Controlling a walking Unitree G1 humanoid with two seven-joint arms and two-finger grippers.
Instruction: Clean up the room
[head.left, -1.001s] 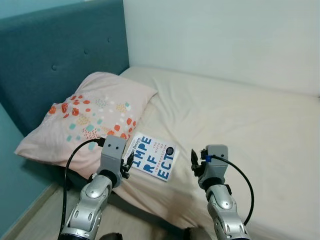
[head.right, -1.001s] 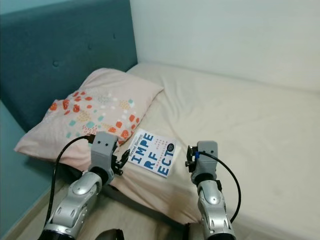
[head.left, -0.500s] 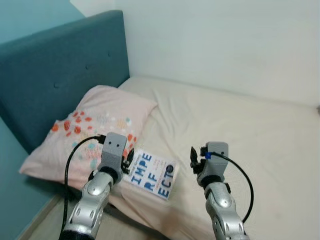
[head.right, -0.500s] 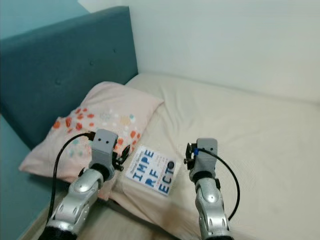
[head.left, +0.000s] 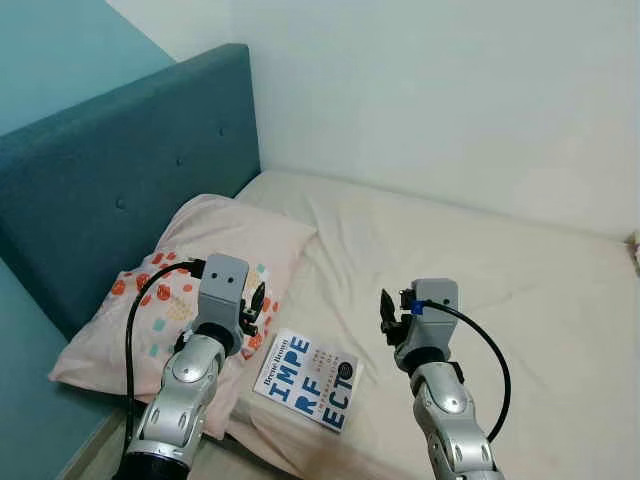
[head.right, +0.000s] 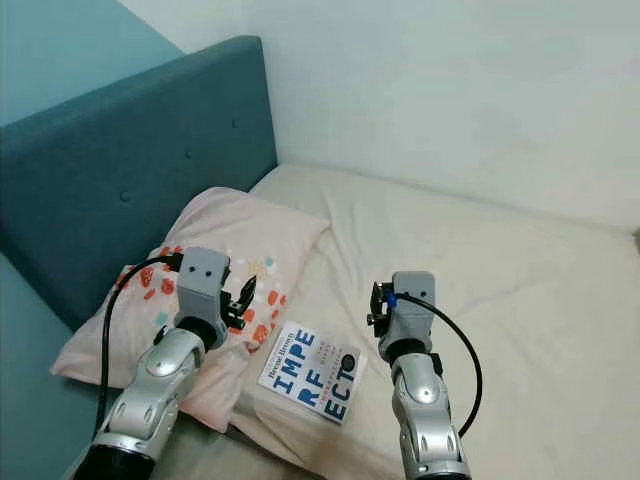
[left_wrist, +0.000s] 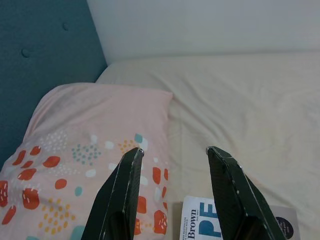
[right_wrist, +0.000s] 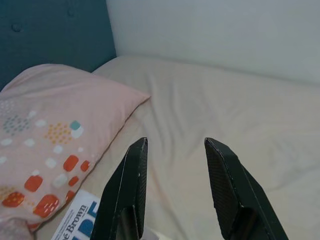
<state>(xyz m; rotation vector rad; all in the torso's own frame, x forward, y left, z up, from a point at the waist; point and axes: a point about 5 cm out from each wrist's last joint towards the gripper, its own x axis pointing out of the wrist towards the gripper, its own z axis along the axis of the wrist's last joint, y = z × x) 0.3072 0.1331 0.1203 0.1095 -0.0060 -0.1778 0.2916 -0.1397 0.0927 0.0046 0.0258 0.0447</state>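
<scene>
Since a second ago the head camera has tipped upward, so more wall and headboard show and the whole scene sits lower; the book has not moved on the bed. Both arms are still raised in front of the robot.

The left gripper (left_wrist: 172, 155) hangs above the pink pillow (head.left: 225, 240), its fingers (left_wrist: 127, 180) spread apart with nothing between them. The book (head.left: 308, 378), white with big blue letters, lies flat on the sheet below and just to the right of it, touching the pillow's edge. The right gripper (right_wrist: 175, 145) is parted and empty too, with the book down to its left.

The cream bed (head.left: 480, 270) fills a corner, with the teal headboard (head.left: 120, 170) on the left and the pale wall (head.left: 450, 90) behind.
</scene>
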